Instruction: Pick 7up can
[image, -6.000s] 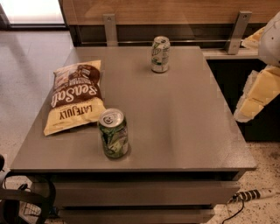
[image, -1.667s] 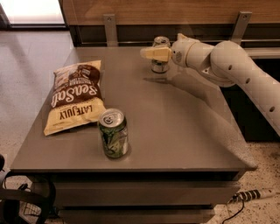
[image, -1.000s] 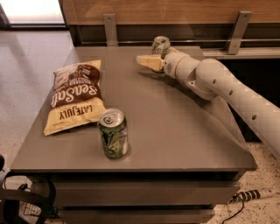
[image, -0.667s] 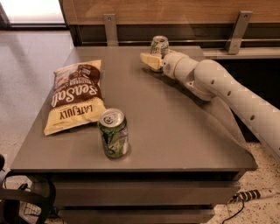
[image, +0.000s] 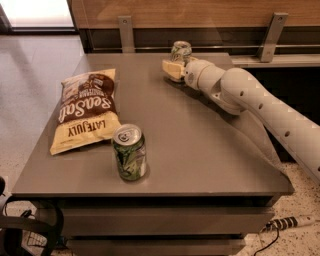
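— Camera view: where does the 7up can (image: 180, 50) stand?

— Upright at the far edge of the grey table (image: 210, 150), a little right of the middle. Only its silver top and upper body show.

— What hides the rest?

— The gripper (image: 174, 69). It sits low over the tabletop just in front of the can, its tan tip at the can's lower left. It is closing on the can.

— And the arm?

— The white arm (image: 260, 105) reaches in from the near right, slanting across the table's right side to the gripper.

— Anything else on the table?

— A darker green can (image: 129, 152) with white streaks stands upright near the front edge, left of centre, well apart from the 7up can. A chip bag (image: 86, 110) lies flat on the left side, just beyond and left of the green can.

— On the floor?

— A power strip (image: 292, 222) lies at the near right.
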